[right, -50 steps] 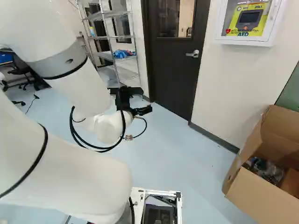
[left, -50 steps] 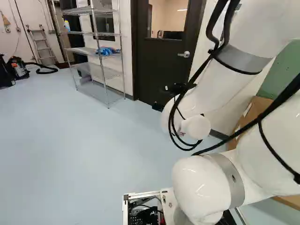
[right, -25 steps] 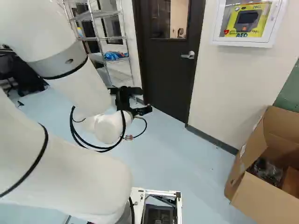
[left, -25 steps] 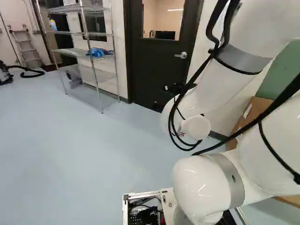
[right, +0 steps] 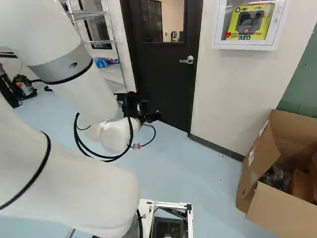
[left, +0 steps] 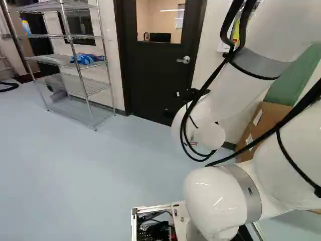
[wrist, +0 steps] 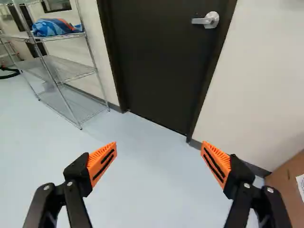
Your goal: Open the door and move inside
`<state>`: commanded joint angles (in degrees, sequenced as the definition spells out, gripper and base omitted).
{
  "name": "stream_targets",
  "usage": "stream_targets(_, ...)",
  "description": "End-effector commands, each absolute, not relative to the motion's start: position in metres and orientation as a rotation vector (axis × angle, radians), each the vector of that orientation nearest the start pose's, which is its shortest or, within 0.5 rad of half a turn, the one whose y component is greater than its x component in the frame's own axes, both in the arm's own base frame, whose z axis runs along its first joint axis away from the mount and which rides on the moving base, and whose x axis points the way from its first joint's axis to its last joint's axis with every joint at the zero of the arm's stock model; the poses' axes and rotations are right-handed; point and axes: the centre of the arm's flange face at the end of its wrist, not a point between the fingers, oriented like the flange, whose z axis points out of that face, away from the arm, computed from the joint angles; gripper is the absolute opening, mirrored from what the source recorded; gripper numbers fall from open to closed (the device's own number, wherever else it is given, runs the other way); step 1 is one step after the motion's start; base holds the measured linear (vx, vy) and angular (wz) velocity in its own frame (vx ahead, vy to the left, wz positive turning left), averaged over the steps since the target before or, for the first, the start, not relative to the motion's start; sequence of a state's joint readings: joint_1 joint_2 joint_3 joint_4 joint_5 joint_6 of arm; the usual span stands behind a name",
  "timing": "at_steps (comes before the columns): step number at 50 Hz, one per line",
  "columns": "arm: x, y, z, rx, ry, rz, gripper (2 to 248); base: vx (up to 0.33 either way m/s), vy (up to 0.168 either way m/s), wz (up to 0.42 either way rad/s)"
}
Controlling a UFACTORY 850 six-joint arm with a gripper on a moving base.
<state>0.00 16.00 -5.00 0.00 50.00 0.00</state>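
The pincer is being held with its fingers spread wide apart. The dark door is being observed shut, well ahead at twelve o'clock from the pincer, its lever handle being found nearer one o'clock. At ten o'clock, a blue bundle is being supported by wire shelving. In the right base view, an open carton is being noted at four o'clock
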Motion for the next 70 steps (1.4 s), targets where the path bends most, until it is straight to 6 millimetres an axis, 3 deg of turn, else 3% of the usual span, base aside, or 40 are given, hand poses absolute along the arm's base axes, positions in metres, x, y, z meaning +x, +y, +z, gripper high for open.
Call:
stream_targets(22, 0.2703, 0.0000, 0.3656, -2.558, 0.000, -1.824, 247, 0.168, 0.093, -0.253)
stream_targets(52, 0.2703, 0.0000, 0.3656, -2.558, 0.000, -1.824, 247, 0.172, 0.156, -0.039)
stream_targets(70, 0.2703, 0.0000, 0.3656, -2.558, 0.000, -1.824, 247, 0.206, 0.123, -0.202)
